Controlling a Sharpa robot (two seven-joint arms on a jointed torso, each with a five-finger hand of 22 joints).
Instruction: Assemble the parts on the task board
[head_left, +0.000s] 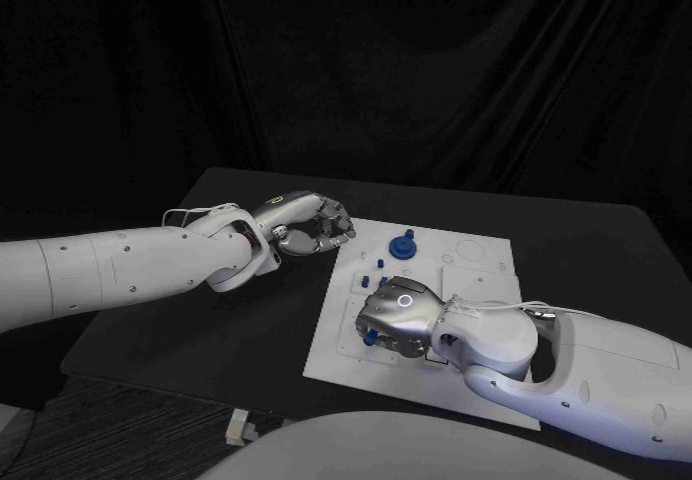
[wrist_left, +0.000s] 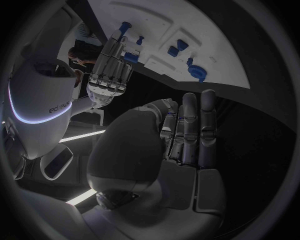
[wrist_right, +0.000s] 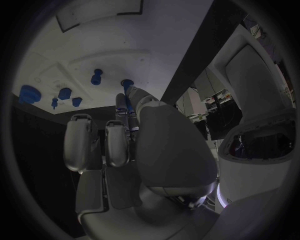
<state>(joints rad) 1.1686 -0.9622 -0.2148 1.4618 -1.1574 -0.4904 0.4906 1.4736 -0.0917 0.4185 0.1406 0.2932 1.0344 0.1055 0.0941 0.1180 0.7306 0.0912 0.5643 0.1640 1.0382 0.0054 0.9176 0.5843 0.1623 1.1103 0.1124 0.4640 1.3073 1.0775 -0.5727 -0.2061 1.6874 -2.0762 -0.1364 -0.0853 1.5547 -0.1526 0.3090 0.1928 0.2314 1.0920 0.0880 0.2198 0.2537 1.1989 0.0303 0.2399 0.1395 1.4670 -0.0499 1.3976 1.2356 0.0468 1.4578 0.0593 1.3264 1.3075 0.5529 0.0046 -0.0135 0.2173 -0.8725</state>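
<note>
Head view | right hand (head_left: 397, 318) curled down on board (head_left: 476, 262), fingertips at a blue part (head_left: 372, 338), likely seating it; grip unclear | left hand (head_left: 310, 226) curled empty beside board, waiting | knob (head_left: 402, 246) ahead.

Left hand (head_left: 306, 228) fingers curled in, holding nothing, right hand (head_left: 400, 318) palm down, fingers bent, grasp hidden

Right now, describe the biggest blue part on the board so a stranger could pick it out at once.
Start at the white task board in the middle of the black table. Look near its far edge, beyond the right hand. There stands the large blue part, round-based with a post rising from it, far bulkier than the tiny blue pieces beside it.
</note>
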